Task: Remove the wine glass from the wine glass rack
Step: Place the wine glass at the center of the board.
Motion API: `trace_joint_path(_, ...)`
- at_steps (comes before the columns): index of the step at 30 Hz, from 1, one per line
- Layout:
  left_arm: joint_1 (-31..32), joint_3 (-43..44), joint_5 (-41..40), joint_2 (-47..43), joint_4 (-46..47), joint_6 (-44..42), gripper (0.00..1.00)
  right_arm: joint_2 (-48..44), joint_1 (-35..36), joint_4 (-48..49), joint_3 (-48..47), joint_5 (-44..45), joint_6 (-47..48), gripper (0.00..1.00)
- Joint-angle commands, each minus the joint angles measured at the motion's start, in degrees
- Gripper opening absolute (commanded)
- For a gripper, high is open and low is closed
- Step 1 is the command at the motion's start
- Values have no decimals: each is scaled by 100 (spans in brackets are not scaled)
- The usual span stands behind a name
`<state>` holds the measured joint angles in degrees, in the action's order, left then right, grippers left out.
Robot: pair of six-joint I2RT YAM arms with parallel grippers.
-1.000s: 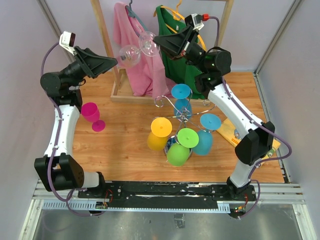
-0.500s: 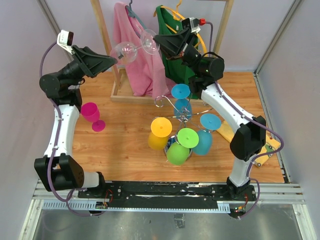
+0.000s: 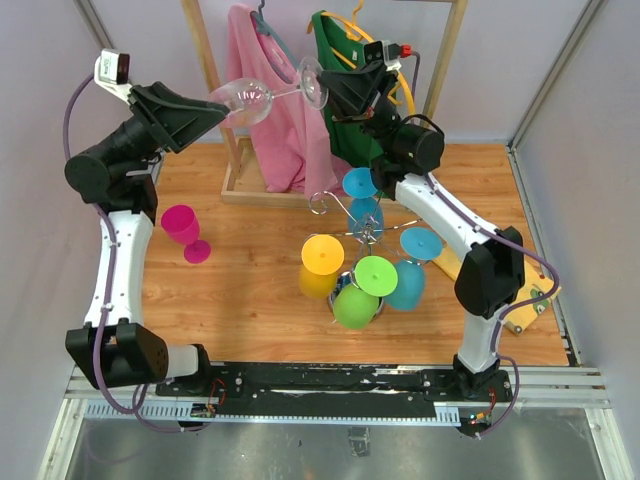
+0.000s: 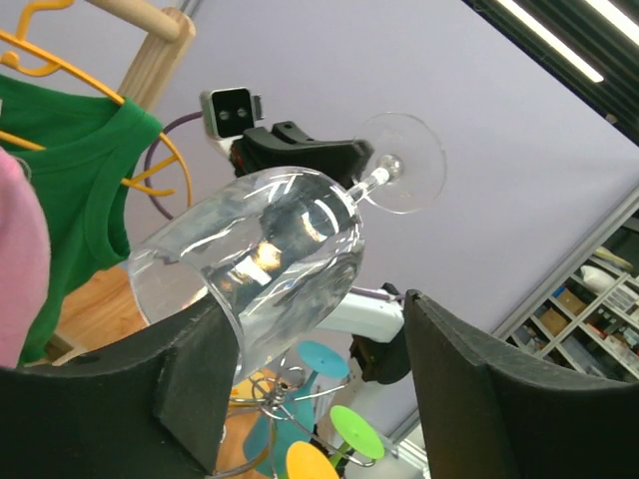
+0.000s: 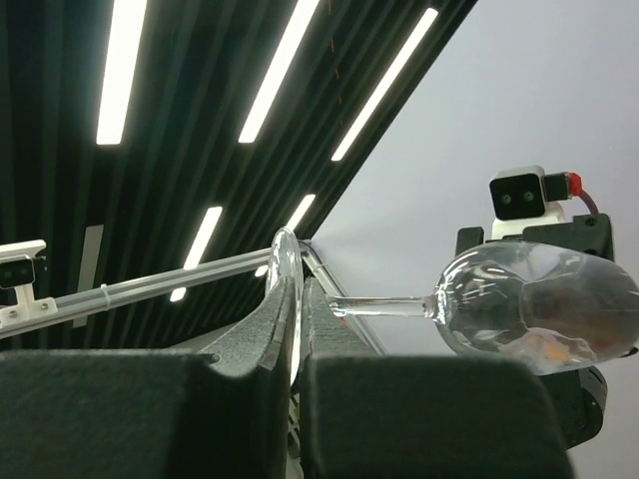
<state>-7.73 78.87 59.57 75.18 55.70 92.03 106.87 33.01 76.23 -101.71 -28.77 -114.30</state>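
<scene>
Perhaps lilac walls (image 3: 570, 70); rack (image 3: 330, 205) on wooden tabletop (image 3: 250, 290)

A pink garment (image 3: 285, 130) and a green one (image 3: 340, 140) are hanging side by side from a wooden clothes rail (image 3: 205, 60) at top centre, the green one on a yellow hanger (image 3: 352, 22). A magenta glass (image 3: 183, 225) is standing upright on the table (image 3: 250, 290) at left. A yellow object (image 3: 452, 264) is lying at right.

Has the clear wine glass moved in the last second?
Yes. The clear wine glass has risen slightly up the top view against the pink shirt.
</scene>
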Motion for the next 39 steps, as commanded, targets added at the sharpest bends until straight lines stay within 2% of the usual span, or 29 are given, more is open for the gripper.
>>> trace_joint_path(1, 12, 204, -117, -413, 233, 63, 63, 293, 147, 750, -203, 137, -378, 1)
trace_joint_path(6, 4, 347, -196, -572, 104, 37, 37, 396, 171, 954, -251, 49, -554, 1)
trace_joint_path(10, -7, 480, -277, -648, 49, 38, 5, 351, 175, 1004, -72, 20, -593, 1)
trace_joint_path(11, -11, 506, -293, -651, 40, 47, 1, 344, 172, 1018, -13, 23, -600, 2)
trace_joint_path(15, -24, 614, -323, -641, 37, 61, 0, 297, 169, 1080, 175, 39, -570, 12)
trace_joint_path(17, -27, 701, -323, -629, 11, -6, 0, 238, 139, 1083, 235, -6, -517, 23)
trace_joint_path(22, -62, 958, -323, -601, -97, -152, 0, -98, -67, 965, 372, -228, -340, 39)
trace_joint_path(28, -69, 1205, -285, -535, -314, -377, 0, -377, -292, 755, 217, -577, -157, 58)
trace_joint_path(34, -64, 1123, -243, -513, -493, -556, 0, -603, -379, 669, 214, -769, 30, 64)
trace_joint_path(39, -71, 885, -162, -574, -745, -835, 0, -778, -471, 631, 405, -899, 103, 64)
